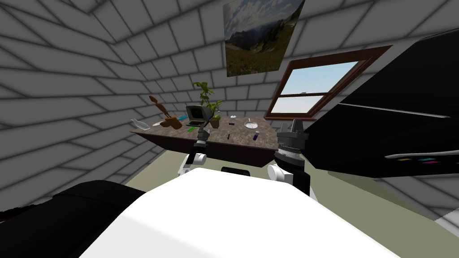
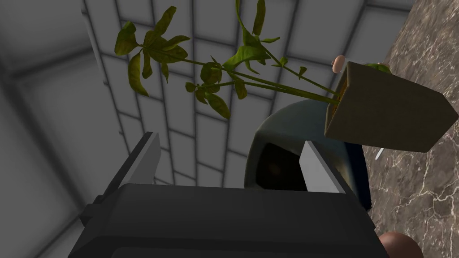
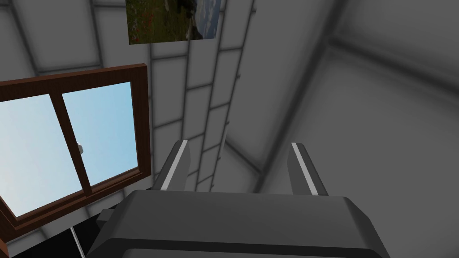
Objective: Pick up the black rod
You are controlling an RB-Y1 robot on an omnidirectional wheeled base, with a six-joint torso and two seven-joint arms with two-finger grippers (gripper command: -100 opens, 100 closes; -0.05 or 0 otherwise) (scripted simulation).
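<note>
Two grippers appear, both spread, and neither is in contact with the task object.

Object: the black rod (image 1: 228, 135) is a short, thin, dark stick. It is too small in the head view for surface detail to be read. It lies flat on the brown marbled table (image 1: 242, 140), near the tan plant pot (image 1: 215, 122) but apart from it, on the pot's robot-facing side toward the table's front edge.

Working arm: the left gripper (image 2: 231, 141) hangs over the table just beside the pot. Its two blade fingers (image 2: 150, 154) stand wide apart, about a third of the wrist view's width, and close on no object. The pot lies just beyond one finger, with its leafy stems (image 2: 210, 76) reaching across the space ahead of the gripper. A grey boxy monitor (image 2: 278, 134) with a dark screen sits partly behind that same finger, next to the pot. The rod lies nearer the robot than this gripper.

Other arm: the right gripper (image 3: 239, 143) is raised at the table's front edge, well apart from the pot and past the rod. Its fingers are likewise parted and hold nothing.
</note>
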